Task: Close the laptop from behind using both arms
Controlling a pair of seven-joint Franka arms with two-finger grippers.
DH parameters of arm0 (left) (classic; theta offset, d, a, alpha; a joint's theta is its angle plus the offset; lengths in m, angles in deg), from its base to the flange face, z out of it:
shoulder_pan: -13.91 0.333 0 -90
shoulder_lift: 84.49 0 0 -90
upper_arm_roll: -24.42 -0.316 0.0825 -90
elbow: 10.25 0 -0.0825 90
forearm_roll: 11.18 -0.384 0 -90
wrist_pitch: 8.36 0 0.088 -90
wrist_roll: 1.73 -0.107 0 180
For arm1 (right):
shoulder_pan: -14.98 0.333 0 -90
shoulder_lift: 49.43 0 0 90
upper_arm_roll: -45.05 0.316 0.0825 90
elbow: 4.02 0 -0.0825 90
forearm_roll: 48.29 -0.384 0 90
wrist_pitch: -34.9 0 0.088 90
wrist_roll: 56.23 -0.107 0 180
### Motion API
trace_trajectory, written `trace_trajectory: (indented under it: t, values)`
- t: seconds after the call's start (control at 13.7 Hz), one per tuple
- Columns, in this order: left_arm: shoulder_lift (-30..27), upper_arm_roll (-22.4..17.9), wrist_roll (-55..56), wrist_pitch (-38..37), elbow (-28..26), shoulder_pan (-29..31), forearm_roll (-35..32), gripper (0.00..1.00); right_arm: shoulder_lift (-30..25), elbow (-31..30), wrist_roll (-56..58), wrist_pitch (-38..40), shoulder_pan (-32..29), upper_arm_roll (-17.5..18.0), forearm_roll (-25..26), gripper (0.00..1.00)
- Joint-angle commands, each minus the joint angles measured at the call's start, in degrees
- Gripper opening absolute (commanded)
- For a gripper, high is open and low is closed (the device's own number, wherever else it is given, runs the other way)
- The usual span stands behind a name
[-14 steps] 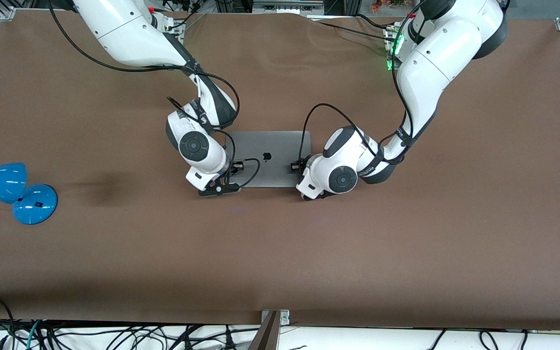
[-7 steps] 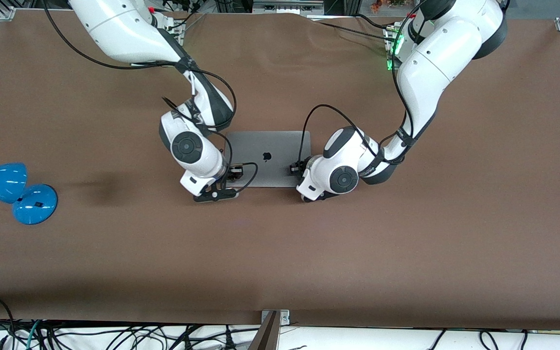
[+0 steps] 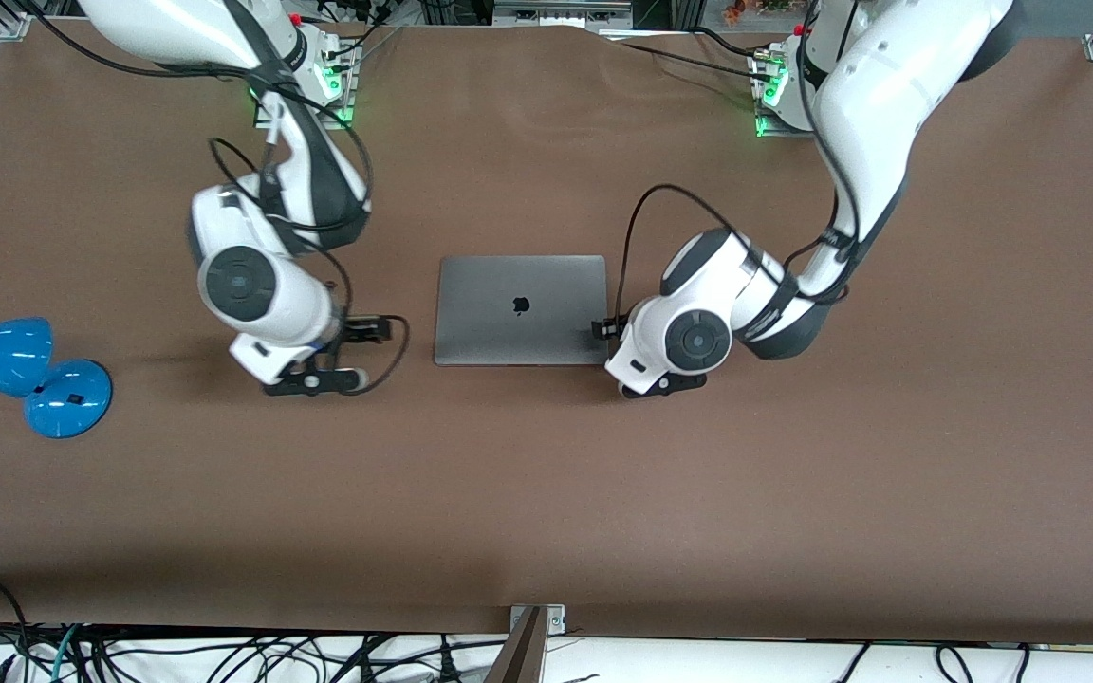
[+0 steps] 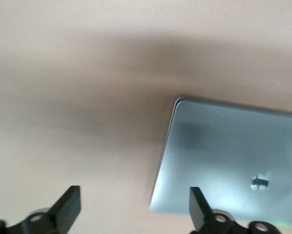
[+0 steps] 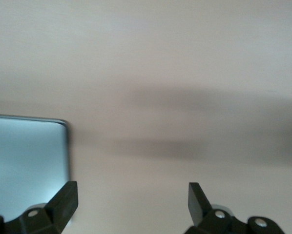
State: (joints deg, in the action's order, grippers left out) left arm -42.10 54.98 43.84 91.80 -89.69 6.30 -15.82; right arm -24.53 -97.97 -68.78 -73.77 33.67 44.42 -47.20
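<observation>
The laptop (image 3: pixel 520 309) lies shut on the bench (image 3: pixel 793 493); we see the left pincer (image 4: pixel 135 204) agape over its corner; the right pincer (image 5: pixel 133 201) gapes over bare bench beside it.

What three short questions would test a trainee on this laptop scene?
1. True or false: the laptop lies closed, logo up.
2. Fill in: the left pincer and the right pincer both stand ____.
3. Which pincer is closer to the blue desk lamp? A) left pincer B) right pincer

Key: 1 true; 2 open; 3 B.
</observation>
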Motion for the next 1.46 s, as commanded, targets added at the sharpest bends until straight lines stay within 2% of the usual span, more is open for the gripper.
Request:
trace_trajectory:
  t: [0.0,0.15,0.22,0.37,0.51,0.8,0.95,1.1,1.24,1.39]
  values:
    - [-11.9,-0.6,-2.8,-1.9,-8.3,0.4,-1.3,1.00,-4.2,0.2,5.9,5.9,0.0,-5.0,-0.1,1.00]
    - [-19.2,-1.1,-7.8,-2.1,-13.3,2.3,-0.3,1.00,-4.8,2.8,8.4,12.1,0.0,-7.7,-0.1,1.00]
    - [-22.7,-2.9,-9.4,-2.3,-15.5,2.4,0.8,1.00,-4.7,5.1,10.4,15.3,0.0,-8.9,-0.1,1.00]
    - [-29.4,-8.1,-15.0,-2.4,-19.7,2.3,4.6,1.00,-5.5,8.4,12.9,20.3,-0.1,-11.6,-1.5,1.00]
    - [-35.9,-12.9,-21.6,-2.3,-24.3,2.1,5.1,1.00,-6.2,9.1,13.7,22.5,-1.3,-13.8,-3.3,1.00]
    - [-44.4,-21.7,-32.2,-2.1,-30.3,1.8,6.4,1.00,-7.9,12.7,15.8,25.0,-3.0,-15.4,-2.6,1.00]
    - [-45.7,-26.5,-37.5,-2.3,-30.3,1.6,6.8,1.00,-11.4,11.9,14.8,23.8,-6.7,-15.1,-3.3,1.00]
    - [-45.1,-29.6,-42.6,-2.3,-27.5,1.5,6.1,1.00,-14.2,10.5,15.5,21.8,-8.9,-14.9,-3.1,1.00]
    - [-44.5,-29.7,-43.4,-2.5,-25.3,2.5,5.3,1.00,-19.9,6.9,15.1,20.1,-11.6,-12.5,-3.2,1.00]
    - [-43.3,-26.9,-43.4,-2.8,-23.5,5.0,3.3,1.00,-25.0,1.6,14.8,19.8,-14.3,-10.6,-2.9,1.00]
